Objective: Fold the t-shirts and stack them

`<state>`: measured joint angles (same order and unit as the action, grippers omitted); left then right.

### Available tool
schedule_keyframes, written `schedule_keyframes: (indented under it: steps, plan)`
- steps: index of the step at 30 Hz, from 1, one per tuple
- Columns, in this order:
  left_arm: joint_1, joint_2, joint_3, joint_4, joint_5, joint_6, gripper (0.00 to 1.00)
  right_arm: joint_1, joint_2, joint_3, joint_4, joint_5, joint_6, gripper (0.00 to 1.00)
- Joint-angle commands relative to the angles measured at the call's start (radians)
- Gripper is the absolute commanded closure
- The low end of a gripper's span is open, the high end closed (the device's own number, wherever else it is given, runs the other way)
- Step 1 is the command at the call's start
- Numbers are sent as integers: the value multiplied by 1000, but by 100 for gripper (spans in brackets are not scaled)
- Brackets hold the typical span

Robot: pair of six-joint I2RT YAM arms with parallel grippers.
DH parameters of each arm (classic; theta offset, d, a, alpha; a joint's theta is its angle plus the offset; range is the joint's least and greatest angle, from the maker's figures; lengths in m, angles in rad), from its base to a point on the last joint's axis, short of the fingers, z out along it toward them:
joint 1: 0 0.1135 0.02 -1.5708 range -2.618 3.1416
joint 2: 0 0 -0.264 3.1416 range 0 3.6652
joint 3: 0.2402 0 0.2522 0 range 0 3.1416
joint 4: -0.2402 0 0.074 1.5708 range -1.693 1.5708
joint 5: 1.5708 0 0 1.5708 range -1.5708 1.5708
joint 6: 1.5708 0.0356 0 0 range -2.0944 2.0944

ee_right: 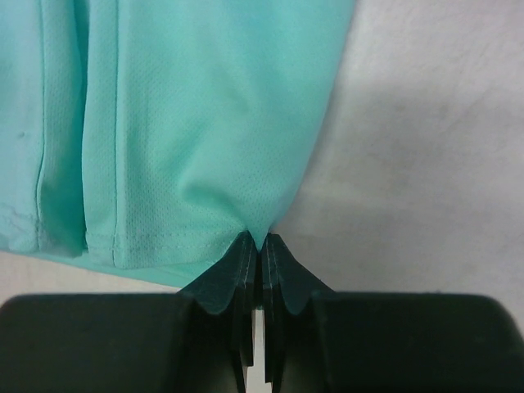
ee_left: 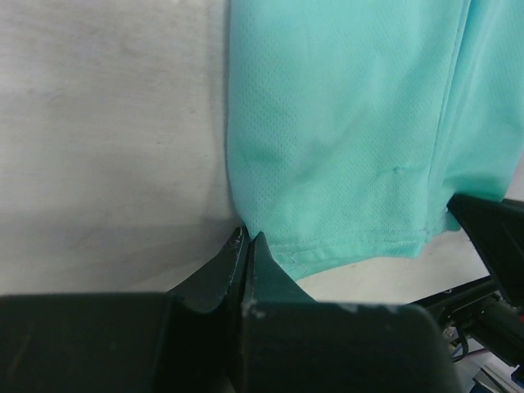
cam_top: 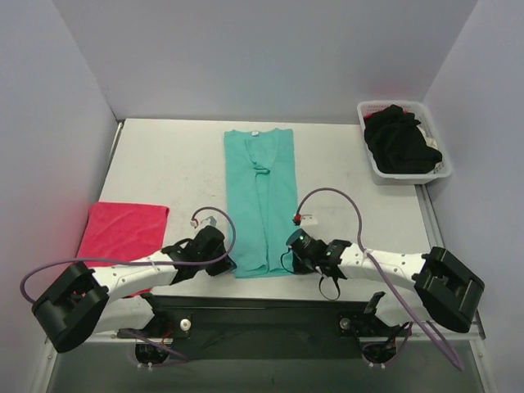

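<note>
A teal-green t-shirt (cam_top: 260, 196) lies in a long narrow strip down the middle of the table, collar at the far end, sides folded in. My left gripper (cam_top: 228, 264) is shut on its near left hem corner (ee_left: 246, 231). My right gripper (cam_top: 288, 252) is shut on the near right hem corner (ee_right: 260, 237), cloth pinched into a peak between the fingertips. A pinkish-red t-shirt (cam_top: 123, 231) lies folded flat at the left. Black t-shirts (cam_top: 399, 141) are heaped in the basket.
The white slotted basket (cam_top: 372, 110) stands at the far right corner. Grey walls close in the table on three sides. Purple cables loop from both arms above the tabletop (cam_top: 172, 164).
</note>
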<state>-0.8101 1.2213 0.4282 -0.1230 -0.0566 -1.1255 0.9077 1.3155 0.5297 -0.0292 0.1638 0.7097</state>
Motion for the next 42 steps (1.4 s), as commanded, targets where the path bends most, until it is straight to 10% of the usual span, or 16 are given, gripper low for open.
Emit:
schedule_keyframes:
  steps: [1, 15, 42]
  plan:
    - [-3, -65, -35, -133, -68, -6, 100, 85, -24, -43, -147, -3, 83, 100]
    - [-29, -339, -52, -276, -166, -8, 100, 273, -122, -16, -276, 131, 195, 100]
    - [-55, -223, 96, -116, -115, 211, 100, 272, -137, 133, -347, 307, 149, 100]
